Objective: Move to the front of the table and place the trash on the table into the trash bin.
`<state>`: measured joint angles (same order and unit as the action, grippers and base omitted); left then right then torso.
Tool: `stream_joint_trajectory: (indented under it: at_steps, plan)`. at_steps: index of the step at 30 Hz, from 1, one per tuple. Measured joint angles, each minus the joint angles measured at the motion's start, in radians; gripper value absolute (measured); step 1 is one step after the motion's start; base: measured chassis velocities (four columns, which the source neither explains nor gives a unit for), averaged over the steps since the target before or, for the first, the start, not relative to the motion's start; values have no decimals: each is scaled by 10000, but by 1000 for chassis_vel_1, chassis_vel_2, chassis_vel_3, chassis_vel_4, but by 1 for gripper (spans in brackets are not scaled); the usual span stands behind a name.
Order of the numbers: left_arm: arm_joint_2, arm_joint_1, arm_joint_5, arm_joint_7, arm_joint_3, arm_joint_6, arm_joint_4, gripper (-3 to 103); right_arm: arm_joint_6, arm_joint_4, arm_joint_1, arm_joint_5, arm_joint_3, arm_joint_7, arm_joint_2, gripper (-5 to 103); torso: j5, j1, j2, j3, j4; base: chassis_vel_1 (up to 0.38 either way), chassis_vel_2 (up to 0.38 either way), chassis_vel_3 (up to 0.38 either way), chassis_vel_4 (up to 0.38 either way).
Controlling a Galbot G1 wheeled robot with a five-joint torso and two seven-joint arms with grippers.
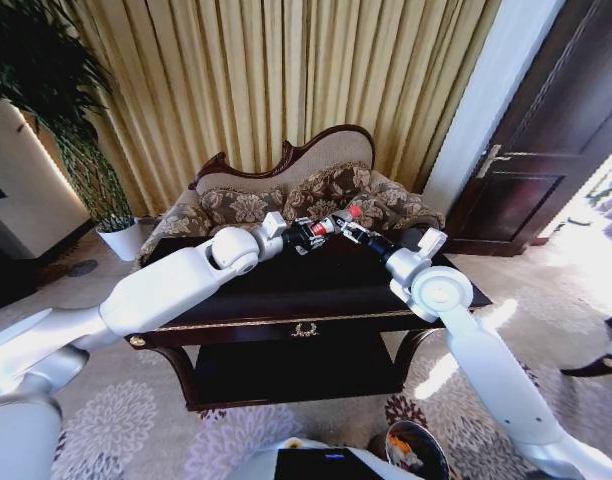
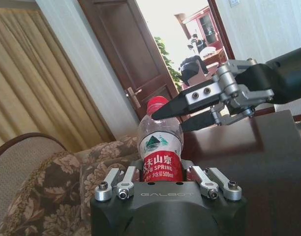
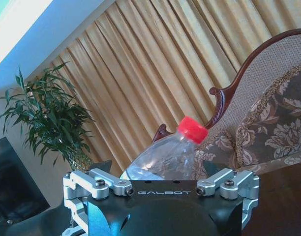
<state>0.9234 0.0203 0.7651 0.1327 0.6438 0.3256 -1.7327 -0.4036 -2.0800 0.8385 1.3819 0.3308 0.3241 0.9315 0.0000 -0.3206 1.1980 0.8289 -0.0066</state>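
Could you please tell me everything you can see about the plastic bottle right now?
The bottle is clear, slightly crumpled plastic with a red cap and a red label printed in white. It is roughly horizontal above the dark table, gripped at the label by the left pincer. The right pincer, jaws wide open, reaches its neck.
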Motion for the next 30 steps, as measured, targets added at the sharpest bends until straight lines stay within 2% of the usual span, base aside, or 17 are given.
stream_joint_trajectory:
  at_steps: [18, 22, 30]
  plan:
    - [505, 220, -11, -81, 382, -18, 275, 35, 10, 12, 78, -200, -45, 6, 156, 100, -1, 0, 0, 0, 1, 0, 0, 0, 0]
    - [798, 362, 3, -173, 536, -11, 271, 35, 43, 70, 110, -339, -95, 7, 162, 100, 1, 0, 0, 0, 0, 0, 0, 0, 0]
    - [865, 409, 42, -172, 626, -8, 222, 35, 72, 89, 169, -378, -75, -28, 177, 100, 0, 0, 0, 0, 1, 0, 0, 0, 0]
